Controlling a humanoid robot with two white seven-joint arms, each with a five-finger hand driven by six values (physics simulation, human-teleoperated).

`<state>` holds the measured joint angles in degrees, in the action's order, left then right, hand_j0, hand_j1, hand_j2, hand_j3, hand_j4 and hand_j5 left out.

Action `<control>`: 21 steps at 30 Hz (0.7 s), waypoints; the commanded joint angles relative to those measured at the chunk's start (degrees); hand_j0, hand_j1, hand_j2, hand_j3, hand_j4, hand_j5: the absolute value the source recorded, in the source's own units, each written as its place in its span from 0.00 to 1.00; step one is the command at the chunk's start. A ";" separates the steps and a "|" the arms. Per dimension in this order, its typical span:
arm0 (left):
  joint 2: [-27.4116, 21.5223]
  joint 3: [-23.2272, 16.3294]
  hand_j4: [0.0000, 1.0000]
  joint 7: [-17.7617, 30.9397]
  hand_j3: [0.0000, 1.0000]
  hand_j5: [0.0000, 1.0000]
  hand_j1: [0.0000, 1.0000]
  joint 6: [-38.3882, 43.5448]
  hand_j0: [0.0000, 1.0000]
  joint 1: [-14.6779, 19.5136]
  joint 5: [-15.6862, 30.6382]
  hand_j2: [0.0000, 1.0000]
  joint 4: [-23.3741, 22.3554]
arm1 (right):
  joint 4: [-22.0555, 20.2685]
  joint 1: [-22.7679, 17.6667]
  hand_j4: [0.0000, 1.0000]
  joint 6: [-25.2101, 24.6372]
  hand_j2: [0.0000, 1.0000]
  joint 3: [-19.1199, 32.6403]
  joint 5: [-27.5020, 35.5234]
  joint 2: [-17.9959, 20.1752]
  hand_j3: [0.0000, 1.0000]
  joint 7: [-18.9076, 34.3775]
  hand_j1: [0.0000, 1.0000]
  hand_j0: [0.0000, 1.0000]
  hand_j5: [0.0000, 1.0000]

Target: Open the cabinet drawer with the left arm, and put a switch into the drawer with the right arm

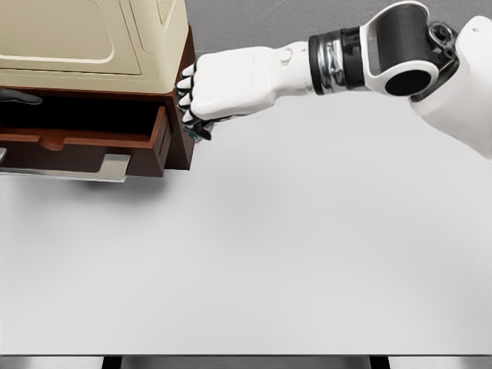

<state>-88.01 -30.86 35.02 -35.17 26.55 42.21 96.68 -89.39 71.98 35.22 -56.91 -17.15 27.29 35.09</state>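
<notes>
spreading across most of the frame, the table [254,261] is a flat, matte pale-grey slab with nothing visible on its open area. in the upper left corner stands the cabinet [181,92], a boxy thing with reddish-brown wooden sides and a glossy cream upper front with raised panel lines. below that, the drawer [84,146] stands pulled out toward the viewer, its brown front carrying a shallow notch, its dark hollow exposed behind the front lip, and a pale metallic strip beneath it.

the right arm enters from the upper right, smooth white shells with a black ringed wrist joint, stretching leftward. the right hand [201,98] sits at the cabinet's right edge, just right of the drawer's open corner, fingers curled tight around a small dark object that pokes out under the knuckles: very likely the switch [197,127], though too little shows to describe its shape or long axis.

the relation that matters: the drawer's opening lies left of and slightly below the gripping fingers, with the cabinet's side wall between them, so the hand would seem to need to come forward and around to clear it.

a dark rounded tip [19,97] at the far left edge, above the drawer cavity, may belong to the left arm; its fingers cannot be judged.
</notes>
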 commanded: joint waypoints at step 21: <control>0.56 -0.16 1.00 -0.02 1.00 1.00 1.00 0.17 1.00 -0.09 -0.90 1.00 0.00 | 9.41 5.63 0.31 -0.22 0.31 -0.30 0.10 -12.26 0.31 -0.09 0.31 0.31 0.31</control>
<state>-87.44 -31.03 35.02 -35.17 26.36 40.92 96.68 -80.56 78.13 35.16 -57.18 -17.20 15.86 35.04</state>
